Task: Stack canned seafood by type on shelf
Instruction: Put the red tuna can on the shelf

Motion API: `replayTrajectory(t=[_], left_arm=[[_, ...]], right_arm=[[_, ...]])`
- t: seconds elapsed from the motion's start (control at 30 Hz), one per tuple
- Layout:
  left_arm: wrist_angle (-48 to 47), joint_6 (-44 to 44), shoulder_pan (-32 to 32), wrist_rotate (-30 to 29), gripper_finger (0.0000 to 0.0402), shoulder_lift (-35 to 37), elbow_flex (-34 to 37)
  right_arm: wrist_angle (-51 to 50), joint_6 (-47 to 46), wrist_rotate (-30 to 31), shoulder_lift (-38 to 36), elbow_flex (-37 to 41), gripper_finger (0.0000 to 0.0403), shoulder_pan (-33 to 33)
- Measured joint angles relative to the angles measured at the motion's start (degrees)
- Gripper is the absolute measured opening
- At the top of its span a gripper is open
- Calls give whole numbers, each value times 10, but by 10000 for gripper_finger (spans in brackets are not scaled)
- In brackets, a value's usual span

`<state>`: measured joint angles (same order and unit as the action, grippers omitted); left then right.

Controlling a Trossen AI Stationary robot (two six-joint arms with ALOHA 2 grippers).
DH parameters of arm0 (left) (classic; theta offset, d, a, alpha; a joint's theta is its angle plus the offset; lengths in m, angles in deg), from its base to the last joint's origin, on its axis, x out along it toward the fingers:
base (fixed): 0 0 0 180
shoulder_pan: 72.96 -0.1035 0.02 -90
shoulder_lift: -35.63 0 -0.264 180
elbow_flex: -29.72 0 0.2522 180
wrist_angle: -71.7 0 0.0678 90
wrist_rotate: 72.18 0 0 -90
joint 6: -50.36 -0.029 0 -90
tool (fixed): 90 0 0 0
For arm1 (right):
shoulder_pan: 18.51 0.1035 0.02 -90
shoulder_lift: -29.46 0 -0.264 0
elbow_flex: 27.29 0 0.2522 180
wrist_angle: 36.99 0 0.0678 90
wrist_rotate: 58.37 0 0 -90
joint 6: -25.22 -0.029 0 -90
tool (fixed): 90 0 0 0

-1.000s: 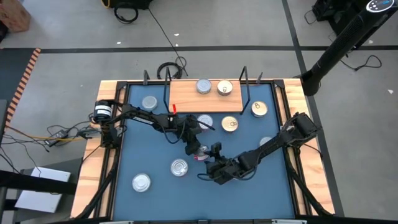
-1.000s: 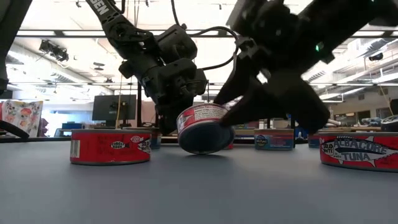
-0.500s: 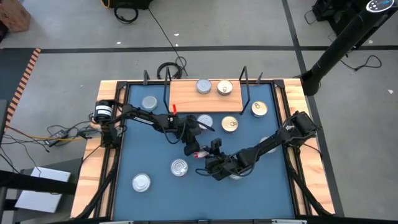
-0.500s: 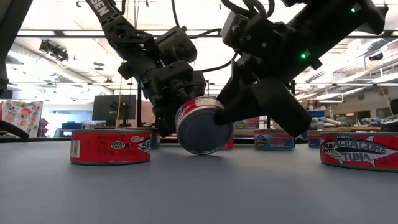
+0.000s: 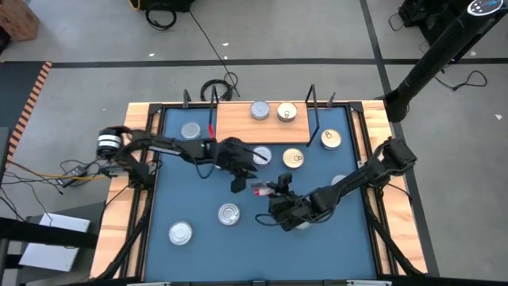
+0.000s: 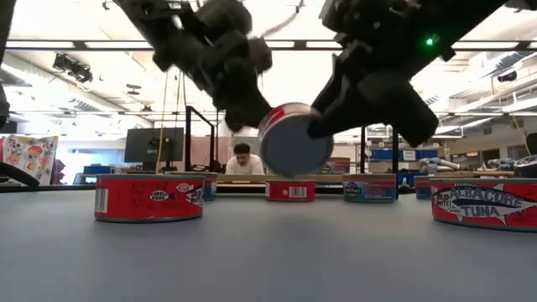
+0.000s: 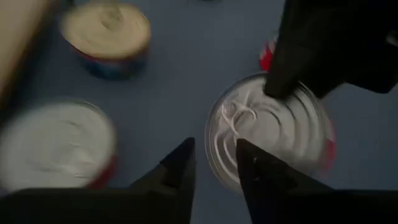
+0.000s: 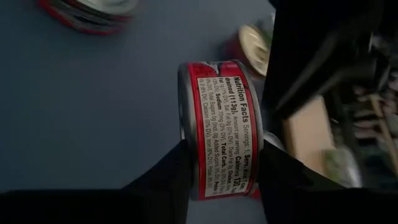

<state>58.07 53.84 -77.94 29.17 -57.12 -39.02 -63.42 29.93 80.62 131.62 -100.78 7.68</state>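
Above the blue desk (image 5: 198, 238), the right tool (image 6: 312, 127) grips a red-sided tin (image 6: 291, 138) on edge, clear of the surface. Beside it, the left tool (image 5: 238, 184) hangs with fingers apart, empty. Two tins (image 5: 272, 110) sit on the shelf (image 5: 238, 127).

arms: dark, jointed, black cables | right arm (image 6: 403, 50): green light | left arm (image 5: 171, 148): silver-white wrist disc

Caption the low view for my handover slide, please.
Right gripper holds a red-sided tin on edge above the table, left gripper open just beside it.
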Motion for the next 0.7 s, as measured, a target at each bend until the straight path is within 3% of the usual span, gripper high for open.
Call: replayTrajectory(t=[0.17,0.33,0.53,0.7], left_arm=[[-50,-46,24,-82,155,81,0],[-6,-80,69,-151,153,133,37],[135,-34,89,-153,126,172,143],[263,-2,97,-78,101,197,218]], right_arm=[[-31,-6,28,-25,0,143,-4],[-10,59,28,-25,-2,143,-44],[90,176,16,-24,-3,143,-107],[202,304,3,-19,-3,143,-160]])
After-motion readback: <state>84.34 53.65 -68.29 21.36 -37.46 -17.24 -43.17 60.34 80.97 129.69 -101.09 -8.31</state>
